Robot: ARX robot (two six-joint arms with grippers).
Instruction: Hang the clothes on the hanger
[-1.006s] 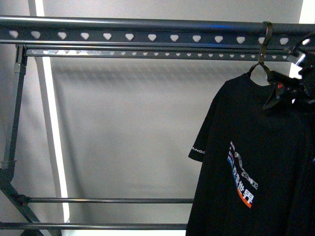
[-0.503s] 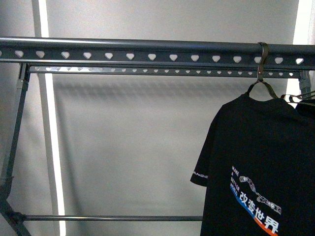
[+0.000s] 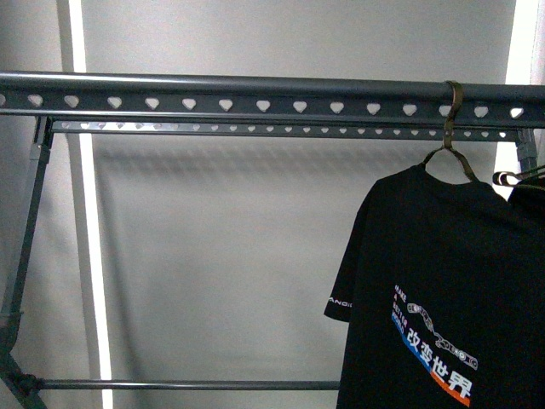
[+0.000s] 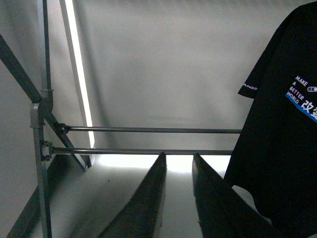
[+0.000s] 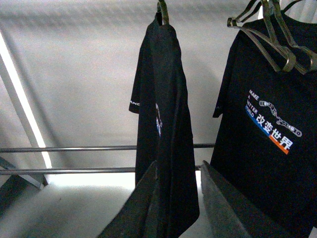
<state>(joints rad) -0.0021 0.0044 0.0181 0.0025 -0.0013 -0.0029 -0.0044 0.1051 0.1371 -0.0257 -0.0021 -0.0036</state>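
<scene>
The black printed T-shirt (image 3: 443, 281) hangs on a small wire hook (image 3: 454, 119) over the top rail of the dark-grey rack (image 3: 255, 92), near its right end. Neither gripper shows in the front view. In the left wrist view my left gripper (image 4: 178, 156) is open and empty, low and to the left of the T-shirt (image 4: 282, 129). In the right wrist view my right gripper (image 5: 179, 166) is open and empty, its fingers either side of the hem of the T-shirt (image 5: 163, 99), which is seen edge-on. I cannot tell if they touch it.
A second printed black T-shirt (image 5: 267, 124) hangs further right, with several empty wire hangers (image 5: 277, 39) bunched above it; its edge shows in the front view (image 3: 532, 200). The rack's lower cross bars (image 4: 148, 130) and slanted side leg (image 3: 21, 256) stand at left, before a grey wall.
My right gripper was at the T-shirt's shoulder earlier and has left the front view. The T-shirt hangs free on the rail. The view has shifted slightly.
</scene>
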